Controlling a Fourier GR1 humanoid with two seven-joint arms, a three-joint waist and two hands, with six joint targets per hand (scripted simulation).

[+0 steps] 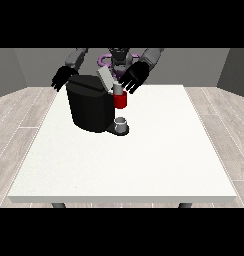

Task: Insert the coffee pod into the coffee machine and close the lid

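Observation:
A black coffee machine [90, 107] stands at the table's far left-centre, with a red pod holder [120, 101] on its front and a grey lid [106, 78] tilted up above it. A small grey cup [121, 123] sits on the machine's base plate. A small grey pod [117, 88] rests on top of the red holder. The hand at the view's right [134, 76] hovers just above and right of the holder, fingers spread downward. The hand at the view's left [62, 78] hangs behind the machine's left side, fingers relaxed, holding nothing.
The white table [144, 160] stretches wide toward the camera and to the right of the machine. The robot's torso [119, 57] stands behind the far edge. Wooden floor surrounds the table.

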